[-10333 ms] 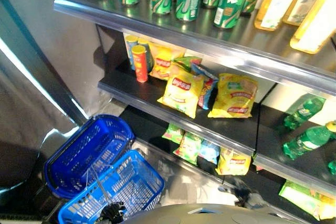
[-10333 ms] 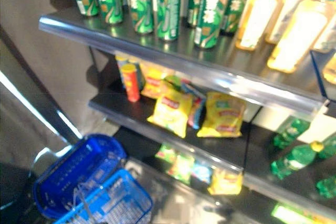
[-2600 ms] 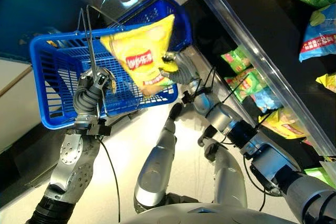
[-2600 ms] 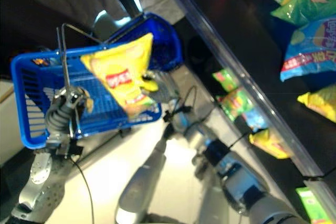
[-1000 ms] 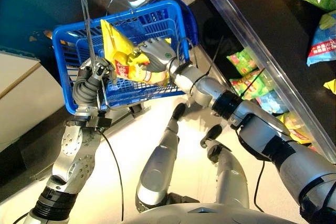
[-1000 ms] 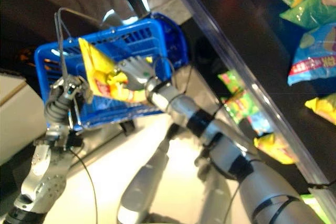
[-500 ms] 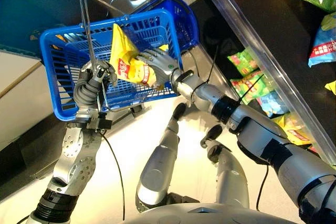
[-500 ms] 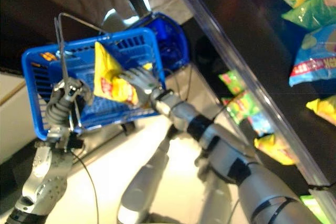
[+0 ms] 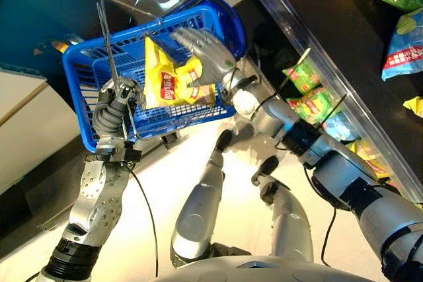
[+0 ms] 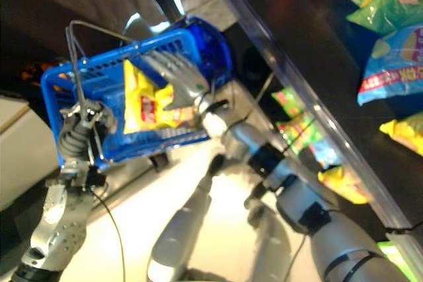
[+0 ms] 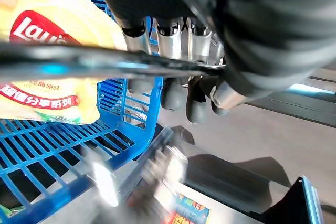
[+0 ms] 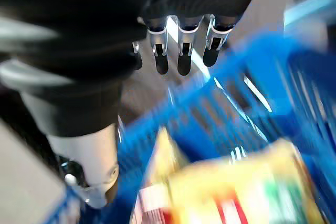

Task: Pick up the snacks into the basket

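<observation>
A yellow snack bag point(image 9: 173, 84) lies inside the blue basket point(image 9: 86, 107), apart from both hands. My left hand point(image 9: 114, 102) is shut on the basket's wire handle point(image 9: 107, 37) and holds it off the floor. The left wrist view shows its fingers point(image 11: 173, 51) curled round the wire, with the bag point(image 11: 47, 72) just past them. My right hand point(image 9: 201, 47) hovers over the bag in the basket, open, its fingers spread and holding nothing. In the right wrist view the straight fingers point(image 12: 181, 51) point away above the bag point(image 12: 231, 192).
A second blue basket point(image 9: 232, 21) sits on the floor behind the held one. To the right runs a shelf rail point(image 9: 317, 64), with snack bags point(image 9: 310, 94) on the low shelf and more bags point(image 9: 404, 47) above it. A pale counter point(image 9: 26, 130) stands at left.
My right hand has let go of the yellow bag and lifted out with fingers spread. The bag now rests in the basket. The left hand keeps the handle.
</observation>
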Tool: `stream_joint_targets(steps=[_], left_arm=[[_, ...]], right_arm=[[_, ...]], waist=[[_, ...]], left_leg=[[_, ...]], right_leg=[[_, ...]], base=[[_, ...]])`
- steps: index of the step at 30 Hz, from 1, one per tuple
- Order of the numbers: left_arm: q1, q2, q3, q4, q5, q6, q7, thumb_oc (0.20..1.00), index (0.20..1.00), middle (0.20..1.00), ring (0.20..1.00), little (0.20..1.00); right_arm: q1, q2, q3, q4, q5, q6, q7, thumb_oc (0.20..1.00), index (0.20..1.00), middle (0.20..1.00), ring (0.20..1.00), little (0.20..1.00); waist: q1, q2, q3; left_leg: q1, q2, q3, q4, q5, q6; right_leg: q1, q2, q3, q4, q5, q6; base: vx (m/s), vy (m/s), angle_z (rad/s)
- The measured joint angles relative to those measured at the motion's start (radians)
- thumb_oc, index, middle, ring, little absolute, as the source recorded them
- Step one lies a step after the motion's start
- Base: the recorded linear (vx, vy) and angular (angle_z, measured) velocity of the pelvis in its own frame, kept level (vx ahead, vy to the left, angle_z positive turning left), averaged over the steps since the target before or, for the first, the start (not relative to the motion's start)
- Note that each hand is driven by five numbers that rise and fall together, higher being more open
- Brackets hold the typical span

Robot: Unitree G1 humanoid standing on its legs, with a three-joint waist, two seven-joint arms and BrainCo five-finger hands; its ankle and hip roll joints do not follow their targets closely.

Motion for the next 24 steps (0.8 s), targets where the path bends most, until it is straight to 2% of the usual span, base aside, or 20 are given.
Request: stream_joint_targets(steps=[2, 10, 13, 15, 16, 17, 18, 21, 23, 24], left_arm=[[-0.009, 0.000, 0.000, 0.031, 0.033, 0.000, 0.011, 0.200, 0.200, 0.200, 0.200, 0.200], [-0.010, -0.018, 0.000, 0.132, 0.159, 0.000, 0.052, 0.200, 0.200, 0.200, 0.200, 0.200], [-0.008, -0.027, 0.002, 0.174, 0.190, 0.000, 0.059, 0.200, 0.200, 0.200, 0.200, 0.200], [-0.010, -0.052, 0.007, 0.245, 0.199, 0.000, 0.063, 0.200, 0.200, 0.200, 0.200, 0.200], [0.009, -0.056, 0.008, 0.289, 0.201, 0.002, 0.069, 0.200, 0.200, 0.200, 0.200, 0.200], [0.011, -0.060, 0.010, 0.315, 0.211, 0.003, 0.071, 0.200, 0.200, 0.200, 0.200, 0.200], [0.004, -0.077, 0.009, 0.369, 0.230, 0.018, 0.074, 0.200, 0.200, 0.200, 0.200, 0.200], [0.003, -0.107, 0.008, 0.434, 0.246, 0.019, 0.079, 0.200, 0.200, 0.200, 0.200, 0.200], [-0.022, -0.150, 0.011, 0.546, 0.297, 0.015, 0.073, 0.200, 0.200, 0.200, 0.200, 0.200], [-0.011, -0.155, 0.014, 0.578, 0.315, 0.015, 0.072, 0.200, 0.200, 0.200, 0.200, 0.200]], right_arm=[[0.023, -0.043, -0.044, -0.133, 0.023, -0.010, -0.010, 1.000, 1.000, 1.000, 1.000, 1.000], [0.057, -0.087, -0.116, -0.343, 0.113, -0.074, -0.056, 1.000, 1.000, 1.000, 1.000, 1.000], [0.094, -0.101, -0.124, -0.400, 0.149, -0.090, -0.062, 1.000, 1.000, 1.000, 1.000, 1.000], [0.185, -0.097, -0.151, -0.442, 0.200, -0.117, -0.064, 1.000, 1.000, 1.000, 1.000, 1.000], [0.230, -0.100, -0.151, -0.443, 0.229, -0.129, -0.063, 1.000, 1.000, 1.000, 1.000, 1.000], [0.253, -0.095, -0.151, -0.443, 0.248, -0.133, -0.062, 1.000, 1.000, 1.000, 1.000, 1.000], [0.308, -0.110, -0.157, -0.443, 0.297, -0.140, -0.055, 1.000, 1.000, 1.000, 1.000, 1.000], [0.417, -0.125, -0.176, -0.425, 0.395, -0.157, -0.021, 1.000, 1.000, 1.000, 1.000, 1.000], [0.529, -0.141, -0.181, -0.367, 0.487, -0.162, 0.042, 1.000, 1.000, 1.000, 1.000, 1.000], [0.599, -0.158, -0.179, -0.358, 0.546, -0.163, 0.083, 1.000, 1.000, 1.000, 1.000, 1.000]], waist=[[-0.010, 0.000, 0.000], [-0.056, -0.007, -0.003], [-0.072, -0.018, -0.009], [-0.072, -0.038, -0.020], [-0.102, -0.058, -0.031], [-0.104, -0.064, -0.034], [-0.113, -0.077, -0.040], [-0.133, -0.082, -0.044], [-0.123, -0.086, -0.048], [-0.136, -0.093, -0.063]], left_leg=[[0.000, 0.002, 0.009, 0.000, 0.000, 0.000], [0.018, 0.019, 0.048, 0.002, 0.000, 0.002], [0.023, 0.023, 0.060, 0.002, -0.002, 0.000], [0.037, 0.029, 0.082, 0.002, -0.008, 0.003], [0.042, 0.030, 0.090, 0.001, -0.011, 0.003], [0.046, 0.032, 0.095, 0.001, -0.012, 0.004], [0.053, 0.034, 0.110, 0.000, -0.015, 0.005], [0.079, 0.035, 0.117, -0.002, -0.021, 0.006], [0.140, 0.043, 0.144, -0.012, -0.034, 0.011], [0.169, 0.044, 0.156, -0.019, -0.044, 0.013]], right_leg=[[-0.004, 0.003, 0.009, 0.000, 0.002, -0.001], [-0.001, 0.023, 0.047, -0.012, 0.021, -0.008], [-0.006, 0.031, 0.066, -0.020, 0.028, -0.009], [0.001, 0.036, 0.084, -0.027, 0.032, -0.008], [0.002, 0.041, 0.094, -0.034, 0.037, -0.006], [0.007, 0.041, 0.097, -0.036, 0.038, -0.005], [0.010, 0.048, 0.109, -0.047, 0.045, -0.002], [0.038, 0.057, 0.123, -0.071, 0.057, -0.001], [0.088, 0.064, 0.146, -0.089, 0.063, 0.003], [0.110, 0.070, 0.163, -0.104, 0.067, 0.009]], base=[[-0.02, 0.009, -0.10], [-0.01, 0.015, -0.17], [0.00, 0.037, -0.18], [0.00, 0.036, -0.27], [0.01, 0.029, -0.23], [0.02, 0.041, -0.30], [0.03, 0.043, -0.24], [0.07, 0.083, -0.22], [0.05, 0.067, -0.38], [0.05, 0.075, -0.38]])
